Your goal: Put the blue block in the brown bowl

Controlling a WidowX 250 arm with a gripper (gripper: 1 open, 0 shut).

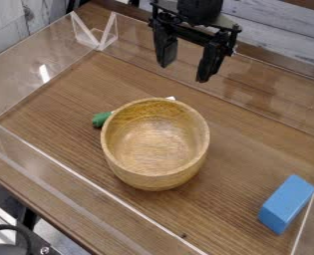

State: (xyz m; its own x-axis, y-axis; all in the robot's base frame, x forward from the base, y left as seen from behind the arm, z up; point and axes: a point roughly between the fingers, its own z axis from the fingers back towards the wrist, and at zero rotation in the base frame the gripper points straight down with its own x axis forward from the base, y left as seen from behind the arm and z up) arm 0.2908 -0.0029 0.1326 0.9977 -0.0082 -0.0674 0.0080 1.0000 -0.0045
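Blue block [287,203]: near right corner, flat on table [239,149]. Brown bowl [156,141]: centre, upright; green object [102,119] at its far-left rim. Gripper [187,60]: above, spread wide, holding nothing.

The bowl [156,142] is near the middle of the table [239,139]. The small object [102,119] sits touching its back left side. The block [287,203] lies well apart toward the front right corner. The gripper [186,63] hangs over the back edge.

1 raised camera looks down across table [239,149].
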